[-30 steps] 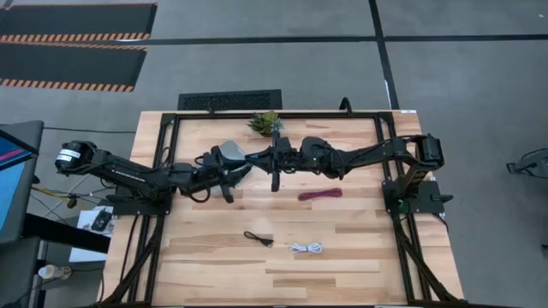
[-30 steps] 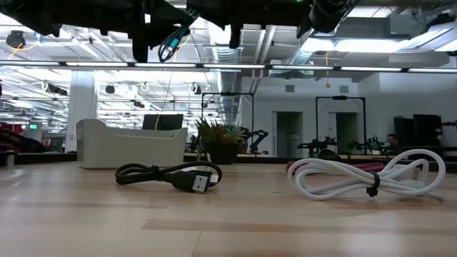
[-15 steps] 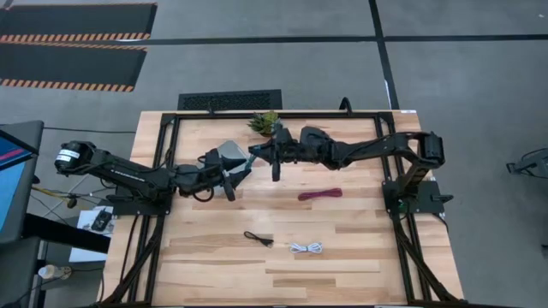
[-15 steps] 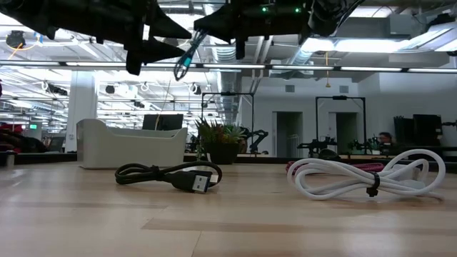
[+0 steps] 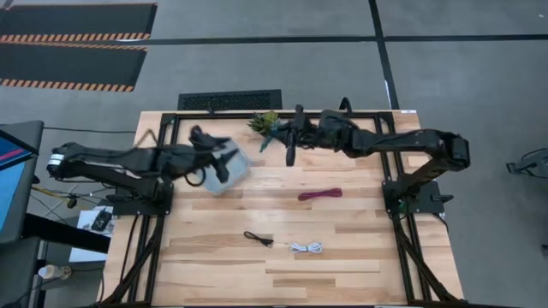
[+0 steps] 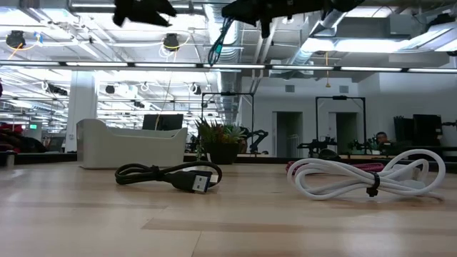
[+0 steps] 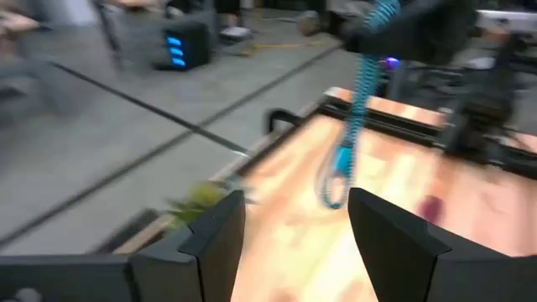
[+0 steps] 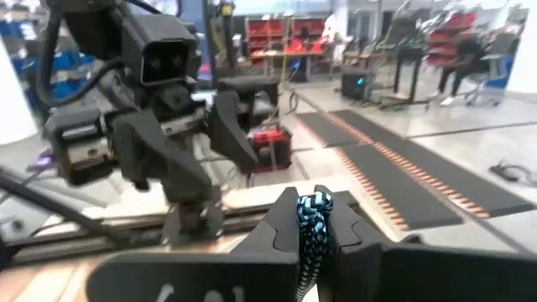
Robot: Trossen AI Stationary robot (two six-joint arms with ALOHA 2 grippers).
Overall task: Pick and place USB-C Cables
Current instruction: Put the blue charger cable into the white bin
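Note:
The teal cable hangs high in the air from my shut right gripper, over the table's far part beside the potted plant; the left wrist view shows the teal cable too. My left gripper is open, empty and raised above the light-grey bin. The black cable and white cable lie flat on the table's near half. The maroon cable lies mid-table. My right gripper pinches the teal cable's upper end between its two fingers, reaching in from the table's right side. The bundle hangs slack below the fingers, lifted clear of the table, with its looped lower end free in the air.
The bin stands on the far left part of the table, the plant to its right. A black frame runs around the tabletop. Bare wood lies between the bin and the cables on the near half.
My right gripper has risen and moved toward the table's far edge, carrying the hanging teal cable with it. My left gripper has risen and drawn back toward the table's left, away from the right gripper. The cables on the table and the bin have stayed put.

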